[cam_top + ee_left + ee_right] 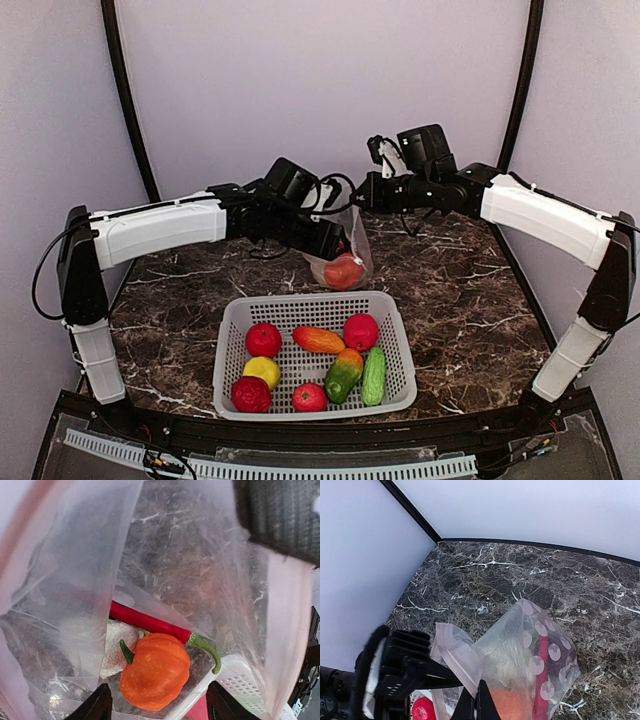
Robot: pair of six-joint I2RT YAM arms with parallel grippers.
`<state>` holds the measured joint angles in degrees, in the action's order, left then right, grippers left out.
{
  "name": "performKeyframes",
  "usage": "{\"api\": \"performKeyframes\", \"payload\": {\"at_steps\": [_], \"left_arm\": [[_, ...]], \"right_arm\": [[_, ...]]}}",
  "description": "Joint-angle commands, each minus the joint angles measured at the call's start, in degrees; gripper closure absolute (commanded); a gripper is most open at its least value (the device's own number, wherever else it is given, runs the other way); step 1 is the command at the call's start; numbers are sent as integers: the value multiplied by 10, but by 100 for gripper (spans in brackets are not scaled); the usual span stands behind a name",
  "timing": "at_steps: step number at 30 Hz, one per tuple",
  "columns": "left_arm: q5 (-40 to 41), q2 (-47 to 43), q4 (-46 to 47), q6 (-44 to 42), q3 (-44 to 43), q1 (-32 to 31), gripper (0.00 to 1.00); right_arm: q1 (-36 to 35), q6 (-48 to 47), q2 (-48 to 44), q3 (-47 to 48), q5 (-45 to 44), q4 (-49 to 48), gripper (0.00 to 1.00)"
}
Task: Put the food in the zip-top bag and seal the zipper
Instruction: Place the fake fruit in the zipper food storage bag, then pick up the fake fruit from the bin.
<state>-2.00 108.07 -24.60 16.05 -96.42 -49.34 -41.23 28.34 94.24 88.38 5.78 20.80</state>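
Counter, dark veined marble: carries all below.
Basket, white, slotted, at near edge: holds eight loose pieces of food awaiting transfer.
Zip-top bag, behind basket: hung upright, mouth held wide for loading, zipper unsealed.
Right end effector: pinched closed on bag rim.
Left end effector: spread wide over mouth, gripping nothing.
Inside bag: pumpkin, chilli, cauliflower.
Lettering: none legible; white dots only.

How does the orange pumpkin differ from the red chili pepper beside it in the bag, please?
The pumpkin is round and ribbed; the chili pepper is long and slender. The pumpkin is orange, the chili pepper red. The pumpkin's stem is short and dark, the chili pepper's longer and curved. Both are glossy and lie inside the clear zip-top bag.
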Motion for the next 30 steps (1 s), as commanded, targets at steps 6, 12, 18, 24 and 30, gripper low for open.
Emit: {"api": "performKeyframes", "payload": {"at_steps": [6, 12, 18, 24, 30], "left_arm": [[-1, -219, 116, -28, 139, 0, 32], [12, -335, 65, -5, 231, 0, 29], [63, -420, -13, 79, 343, -12, 25], [99, -428, -77, 182, 399, -56, 26], [96, -400, -85, 243, 440, -76, 28]], "right_arm": [[-2, -8, 1, 18, -4, -11, 100], [-2, -9, 1, 18, -5, -15, 100], [-2, -9, 0, 18, -6, -15, 100], [-1, -4, 2, 19, 0, -18, 100], [-2, 0, -3, 12, 0, -18, 100]]}}
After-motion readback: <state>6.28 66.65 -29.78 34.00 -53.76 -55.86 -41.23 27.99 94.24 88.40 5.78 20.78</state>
